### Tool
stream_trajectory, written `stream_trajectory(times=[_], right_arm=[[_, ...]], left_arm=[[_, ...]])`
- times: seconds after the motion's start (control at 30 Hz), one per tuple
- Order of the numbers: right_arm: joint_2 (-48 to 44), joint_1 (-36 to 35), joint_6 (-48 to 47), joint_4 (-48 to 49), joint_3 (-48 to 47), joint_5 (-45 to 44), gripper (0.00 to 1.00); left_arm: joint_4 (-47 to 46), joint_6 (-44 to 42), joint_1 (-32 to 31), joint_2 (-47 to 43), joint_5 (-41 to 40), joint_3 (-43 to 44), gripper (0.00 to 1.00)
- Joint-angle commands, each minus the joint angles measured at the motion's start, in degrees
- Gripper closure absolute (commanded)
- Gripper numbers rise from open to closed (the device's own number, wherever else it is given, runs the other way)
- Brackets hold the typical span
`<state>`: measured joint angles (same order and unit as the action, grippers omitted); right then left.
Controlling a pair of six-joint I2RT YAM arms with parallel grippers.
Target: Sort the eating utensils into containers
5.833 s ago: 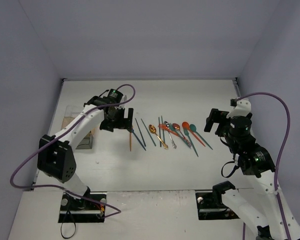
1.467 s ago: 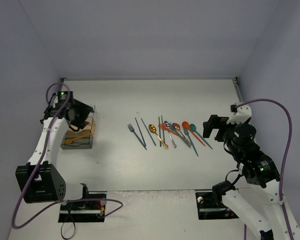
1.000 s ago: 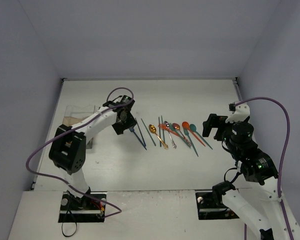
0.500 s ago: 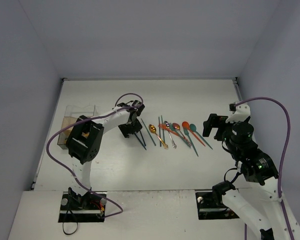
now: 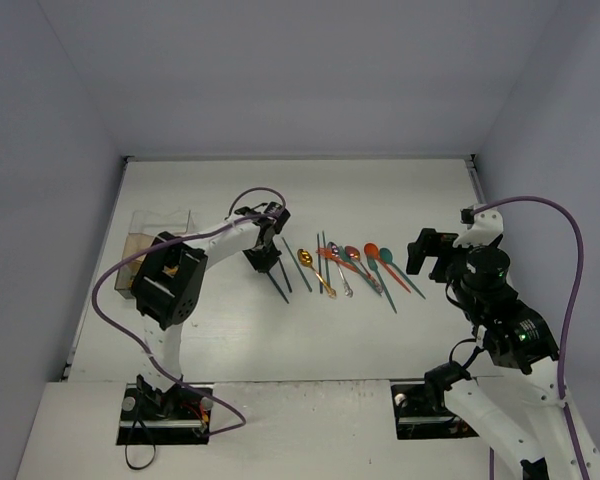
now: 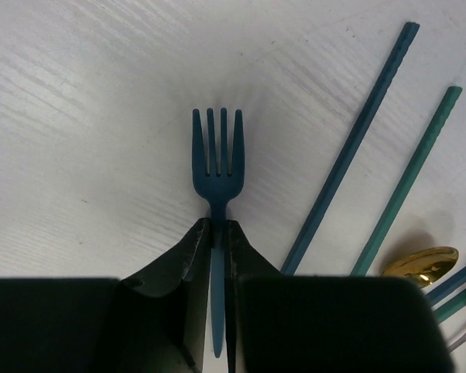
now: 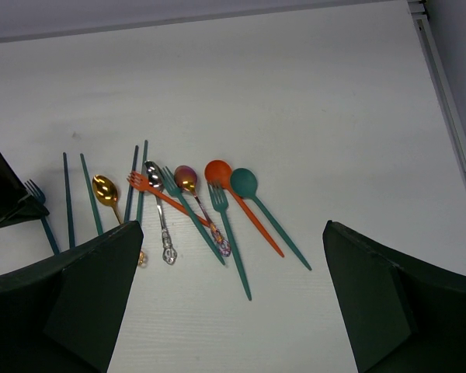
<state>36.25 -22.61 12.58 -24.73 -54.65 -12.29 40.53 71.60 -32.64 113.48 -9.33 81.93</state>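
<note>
A: status, near side first?
B: right gripper (image 5: 420, 252) hangs over the right half of the table, at mid-depth. Fingers spread wide, nothing between them. A purple cable (image 5: 555, 215) loops over that arm.
A: left one?
B: left gripper (image 6: 215, 233) is low at the table, mid-depth, left of centre. It's clenched on the handle of a dark blue fork (image 6: 217, 155). The fork lies flat, tines pointing away from the wrist. From above, the gripper hides most of it.
A: other cutlery?
B: loose row at table centre, right of that fork. dark blue chopstick (image 6: 349, 148) and green chopstick (image 6: 408, 179) sit beside it, apart from it. Then gold spoon (image 7: 103, 186), orange fork (image 7: 151, 190), silver spoon (image 7: 154, 171), teal fork (image 7: 231, 241), orange spoon (image 7: 216, 171), teal spoon (image 7: 243, 183). Several in the middle cross each other.
A: box?
B: clear box (image 5: 162, 218) with a tan base, at the left edge, well apart from the row. The left arm's black joint overlaps its near end. Can't tell what's inside.
</note>
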Motion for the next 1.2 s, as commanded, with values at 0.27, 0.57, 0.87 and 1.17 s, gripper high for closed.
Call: stream_trajectory(times=[0.27, 0.57, 0.87, 1.17], right_arm=[[0.2, -0.8, 0.7, 3.0, -1.3, -1.6, 0.0], [1.7, -0.9, 0.4, 3.1, -1.2, -1.2, 0.0], [2.2, -0.9, 0.4, 3.1, -1.2, -1.2, 0.0], [1.8, -1.0, 0.6, 3.1, -1.0, -1.8, 0.0]], left_arm=[[3.4, 0.9, 11.6, -27.2, 1.5, -5.0, 1.0], [3.2, -1.5, 37.1, -38.4, 10.8, -14.4, 1.0], [-2.2, -3.0, 51.6, -34.9, 23.4, -19.2, 1.0], [-4.4, -0.8, 55.0, -35.4, 26.5, -25.0, 1.0]])
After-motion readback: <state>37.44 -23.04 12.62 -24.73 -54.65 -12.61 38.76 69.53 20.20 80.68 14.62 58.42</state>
